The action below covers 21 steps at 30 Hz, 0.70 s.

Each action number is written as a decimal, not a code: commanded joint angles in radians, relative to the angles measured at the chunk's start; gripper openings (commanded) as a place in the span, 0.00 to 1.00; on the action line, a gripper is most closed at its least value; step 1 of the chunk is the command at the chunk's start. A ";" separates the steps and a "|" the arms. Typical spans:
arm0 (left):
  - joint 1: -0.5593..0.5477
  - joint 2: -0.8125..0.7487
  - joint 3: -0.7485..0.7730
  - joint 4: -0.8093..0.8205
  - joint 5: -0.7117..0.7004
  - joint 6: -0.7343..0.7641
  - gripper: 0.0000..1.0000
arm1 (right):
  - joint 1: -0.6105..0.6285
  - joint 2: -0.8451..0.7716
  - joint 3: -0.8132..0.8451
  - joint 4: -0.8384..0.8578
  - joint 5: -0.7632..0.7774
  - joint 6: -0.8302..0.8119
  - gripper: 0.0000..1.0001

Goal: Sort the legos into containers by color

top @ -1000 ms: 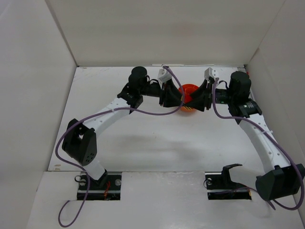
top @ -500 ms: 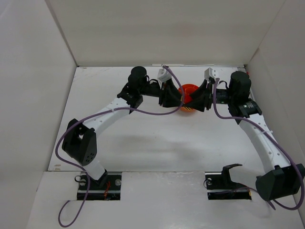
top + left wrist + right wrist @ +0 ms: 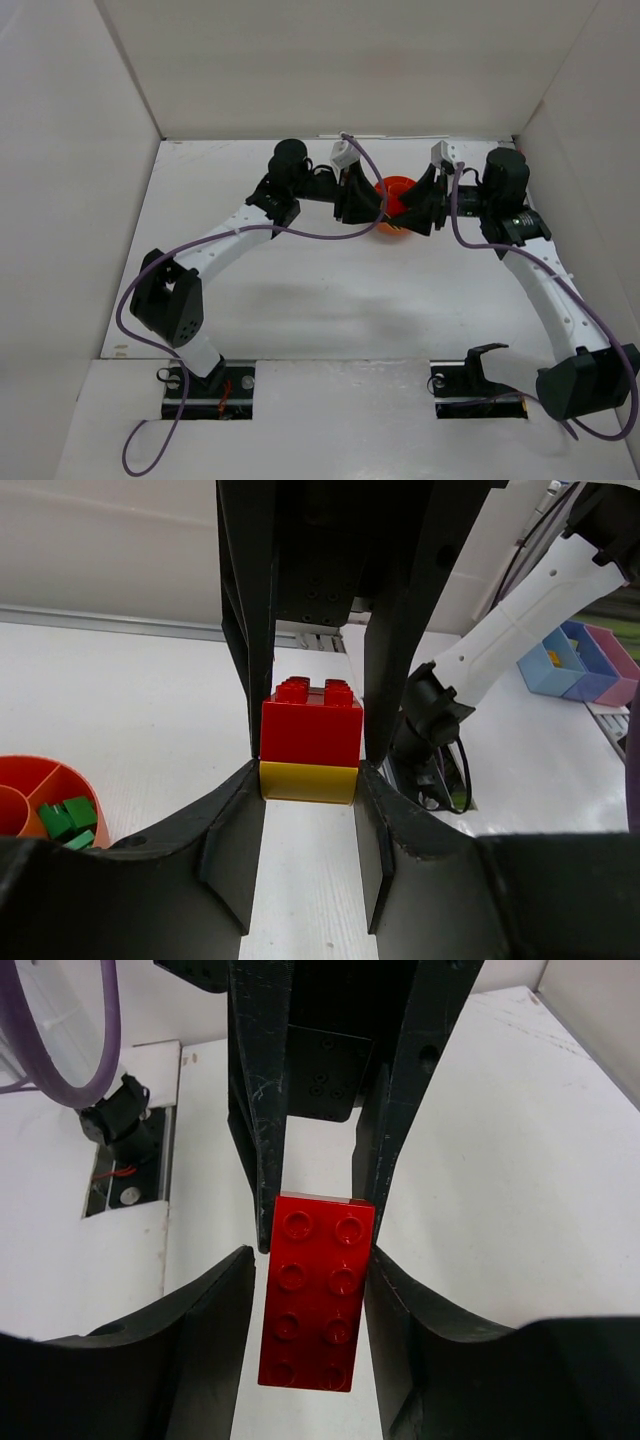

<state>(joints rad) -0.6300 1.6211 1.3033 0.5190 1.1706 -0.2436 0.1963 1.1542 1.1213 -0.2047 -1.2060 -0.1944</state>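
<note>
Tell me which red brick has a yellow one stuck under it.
The left tool's long red brick, stacked on a yellow brick; the right tool's red brick is the same one.

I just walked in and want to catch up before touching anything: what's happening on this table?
Two arms are sorting lego bricks by colour into the orange bowl at the far middle of the table. The left gripper is clamped on a red-on-yellow stack of two bricks. The stack's long red brick also sits between the fingers of the right gripper; whether that gripper still grips it is unclear. One bowl compartment holds green bricks.
</note>
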 commanded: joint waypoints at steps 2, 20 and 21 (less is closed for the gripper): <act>-0.008 0.006 0.043 0.055 -0.032 -0.040 0.00 | -0.014 -0.005 0.072 0.068 -0.096 0.013 0.53; -0.008 0.026 0.053 0.055 -0.042 -0.049 0.00 | -0.072 -0.005 0.061 0.068 -0.059 0.050 0.52; -0.008 0.026 0.053 0.055 -0.042 -0.049 0.00 | -0.072 0.007 0.070 0.068 -0.070 0.059 0.52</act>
<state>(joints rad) -0.6399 1.6562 1.3182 0.5339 1.1305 -0.2882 0.1295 1.1534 1.1458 -0.1917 -1.2285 -0.1524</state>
